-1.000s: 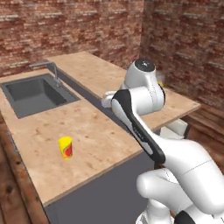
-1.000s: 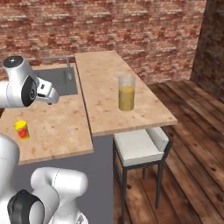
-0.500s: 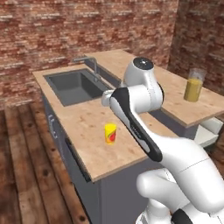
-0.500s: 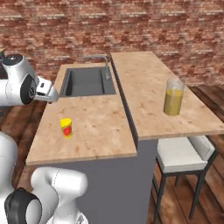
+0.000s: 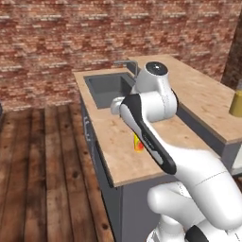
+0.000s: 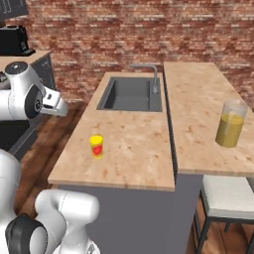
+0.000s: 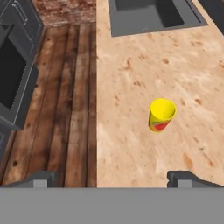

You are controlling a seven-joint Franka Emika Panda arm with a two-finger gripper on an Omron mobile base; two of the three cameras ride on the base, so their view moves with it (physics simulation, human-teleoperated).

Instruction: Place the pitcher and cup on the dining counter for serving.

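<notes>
Dark finger tips are seen spread wide apart at the bottom of the hand view, with nothing held between them; the gripper hangs above the edge of the lower counter, well clear of its surface. Ahead of the fingers and nearer the right-hand tip, the cup stands upright on that wood-grain slab, yellow with a red-orange mark low on its side, apart from both tips. Beyond the cup, farther along the same slab, the grey sink is set into the counter. To the left of the fingers, dark wooden floorboards are seen below the counter edge.

From the right base view, the cup is placed near the front left part of the lower counter, and the pitcher, filled with amber liquid, is already standing on the dining counter, well apart from the cup and far from the fingers. A brick wall closes the scene behind.
</notes>
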